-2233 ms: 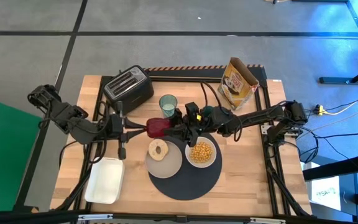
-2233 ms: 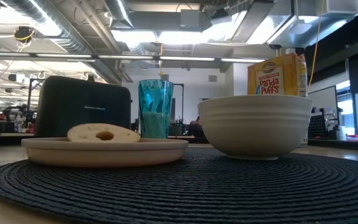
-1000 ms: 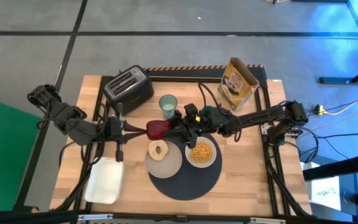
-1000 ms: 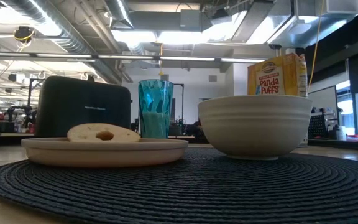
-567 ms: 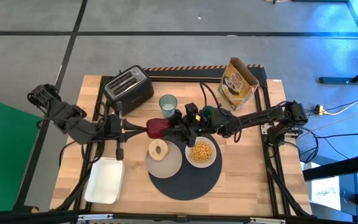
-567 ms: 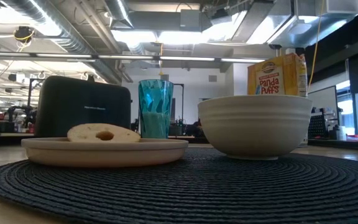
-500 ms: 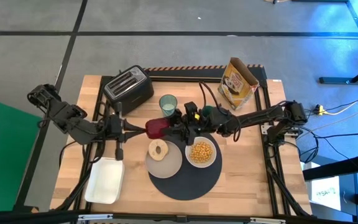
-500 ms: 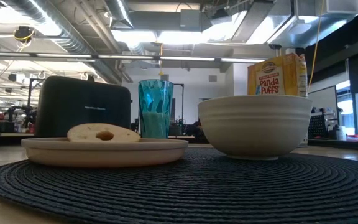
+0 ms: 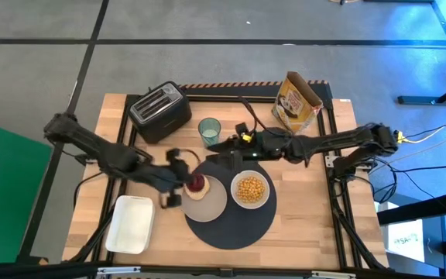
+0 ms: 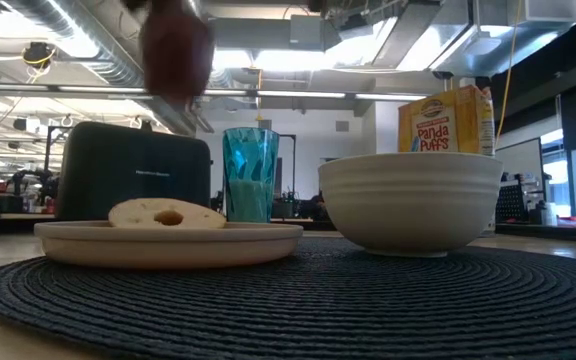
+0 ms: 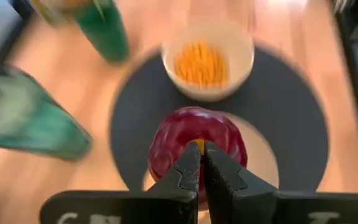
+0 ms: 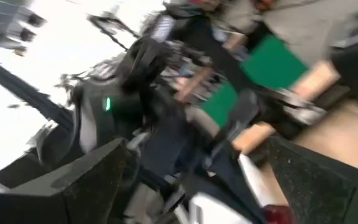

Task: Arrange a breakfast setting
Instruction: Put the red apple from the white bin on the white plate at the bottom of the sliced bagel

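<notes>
half-hidden red fruit (image 11: 194, 146) pinched in left hand (image 11: 201, 163) above plate (image 9: 207, 203).

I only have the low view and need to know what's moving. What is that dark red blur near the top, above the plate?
Observer: That's the small red fruit. The left end effector has its fingers shut on the stem.
Operator: Where is it over the table?
Observer: Seen from above, it hangs over the bagel on the pale beige plate.
Operator: And the right arm?
Observer: The right end effector is next to the clear bluish glass, off the plate.
</notes>
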Available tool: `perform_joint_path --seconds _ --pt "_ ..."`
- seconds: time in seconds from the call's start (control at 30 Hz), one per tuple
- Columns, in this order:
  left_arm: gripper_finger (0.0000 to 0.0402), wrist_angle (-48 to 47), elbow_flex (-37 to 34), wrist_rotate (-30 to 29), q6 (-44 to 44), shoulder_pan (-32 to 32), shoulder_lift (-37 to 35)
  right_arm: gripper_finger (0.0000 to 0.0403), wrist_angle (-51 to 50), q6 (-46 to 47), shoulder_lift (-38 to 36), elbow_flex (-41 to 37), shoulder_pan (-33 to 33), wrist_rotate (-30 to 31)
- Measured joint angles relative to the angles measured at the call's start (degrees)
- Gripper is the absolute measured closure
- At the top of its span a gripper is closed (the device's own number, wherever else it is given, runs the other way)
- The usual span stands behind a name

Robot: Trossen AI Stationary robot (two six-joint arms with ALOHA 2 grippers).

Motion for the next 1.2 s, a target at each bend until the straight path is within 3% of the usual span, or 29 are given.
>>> perform_joint_path --seconds 0.2,0.43,0.63,0.83,1.2 --pt "0.0401 10.5 -4.9 9.1 1.2 2.4 9.4 0.0053 -14.0 -0.8 -5.8 0.0 2.2 7.0" --pt "0.0401 13.6 -4.9 17.5 2.8 2.4 17.1 0.0076 -23.6 -0.8 -9.5 0.0 5.6 16.1" --pt "0.0401 8.7 -5.1 16.0 2.0 -0.7 18.6 0.0089 -26.6 -0.4 -9.7 0.0 7.5 20.5" --pt "0.0397 10.2 -6.4 12.0 -0.5 -3.1 18.2 0.0095 -27.6 -0.2 -9.7 0.0 7.4 20.7" --pt "0.0323 10.6 -6.6 12.2 -3.2 -3.7 18.3 0.0095 -27.5 1.1 -9.7 0.0 7.5 20.7"
